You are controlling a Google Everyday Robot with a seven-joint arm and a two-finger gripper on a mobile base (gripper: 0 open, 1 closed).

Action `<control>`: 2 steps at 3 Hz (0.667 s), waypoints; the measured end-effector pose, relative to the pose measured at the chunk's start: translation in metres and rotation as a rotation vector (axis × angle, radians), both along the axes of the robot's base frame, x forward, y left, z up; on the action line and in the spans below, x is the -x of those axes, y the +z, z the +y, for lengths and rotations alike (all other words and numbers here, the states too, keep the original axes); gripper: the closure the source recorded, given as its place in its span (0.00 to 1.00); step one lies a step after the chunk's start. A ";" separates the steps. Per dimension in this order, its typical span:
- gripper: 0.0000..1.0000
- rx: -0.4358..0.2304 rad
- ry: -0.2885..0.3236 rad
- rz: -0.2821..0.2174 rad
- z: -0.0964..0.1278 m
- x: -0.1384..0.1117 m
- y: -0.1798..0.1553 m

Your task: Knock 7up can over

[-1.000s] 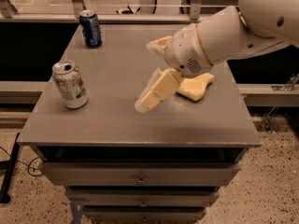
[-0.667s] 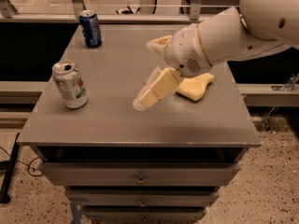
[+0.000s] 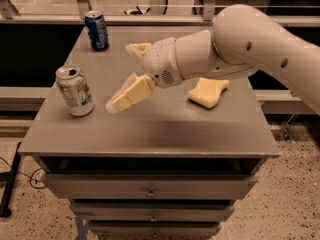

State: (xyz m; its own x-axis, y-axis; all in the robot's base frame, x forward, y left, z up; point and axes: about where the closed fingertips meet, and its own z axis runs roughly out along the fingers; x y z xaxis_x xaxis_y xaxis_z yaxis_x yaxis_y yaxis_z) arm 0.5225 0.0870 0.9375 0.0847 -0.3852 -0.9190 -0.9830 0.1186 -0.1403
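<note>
The 7up can (image 3: pixel 75 90), silver-white with green print and a red-orange spot, stands upright near the left edge of the grey cabinet top (image 3: pixel 165 129). My gripper (image 3: pixel 121 77) hangs over the middle-left of the top, to the right of the can and apart from it. Its two cream fingers are spread open and hold nothing. The lower finger (image 3: pixel 129 95) points down and left toward the can, and the upper finger (image 3: pixel 137 48) sits higher and further back.
A dark blue can (image 3: pixel 97 30) stands upright at the back left corner. A yellow sponge (image 3: pixel 208 91) lies on the right half, clear of my white arm (image 3: pixel 250 44). Drawers (image 3: pixel 150 188) run below the front edge. A railing runs behind.
My gripper and arm have moved left across the top, closer to the 7up can. The cans and the sponge have not moved.
</note>
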 end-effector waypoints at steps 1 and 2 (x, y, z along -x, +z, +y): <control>0.00 -0.075 0.025 -0.014 0.043 -0.016 -0.007; 0.00 -0.141 0.048 -0.003 0.078 -0.026 -0.020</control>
